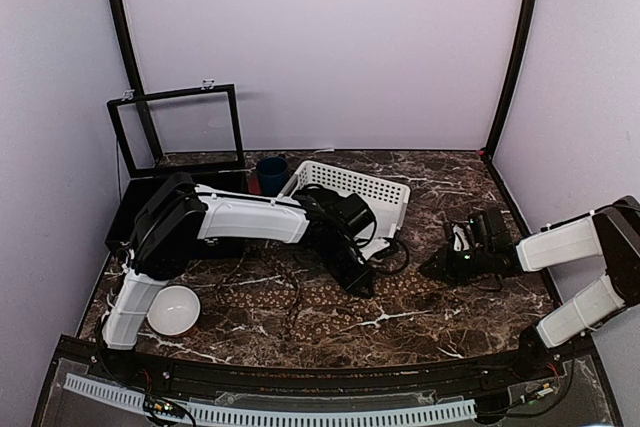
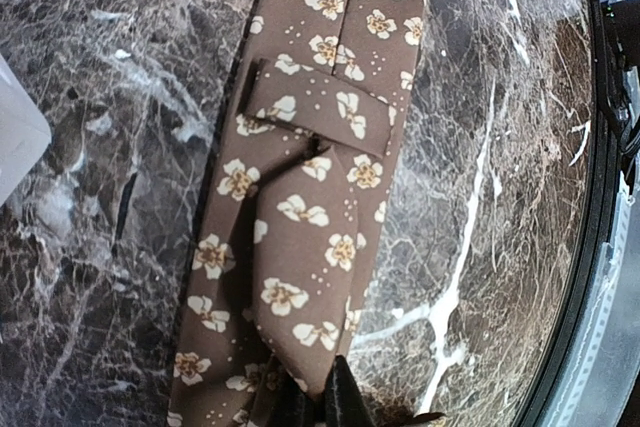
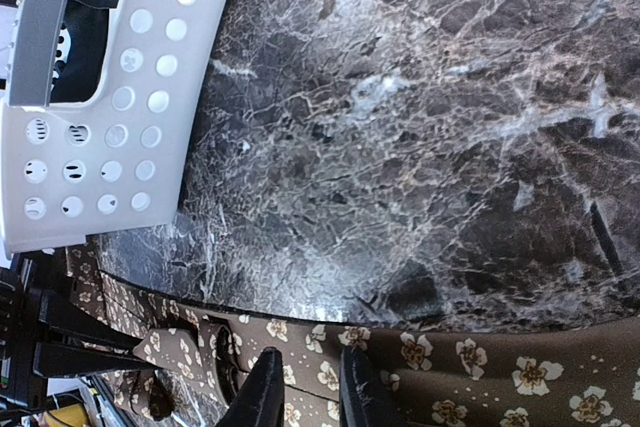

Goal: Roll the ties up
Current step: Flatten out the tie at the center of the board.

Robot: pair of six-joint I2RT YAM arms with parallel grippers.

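**Tie stretched flat for rolling**

The tie (image 2: 300, 237) is laid lengthwise on the table (image 2: 100, 147), underside up (its keeper loop is shown), presumably so that a coil can be started from one end. A lifted fold appears to be clamped in the closed left pincer (image 2: 335, 379). Over another stretch the right pincer (image 3: 308, 365) is poised, fingers slightly apart; whether cloth is nipped cannot be told.
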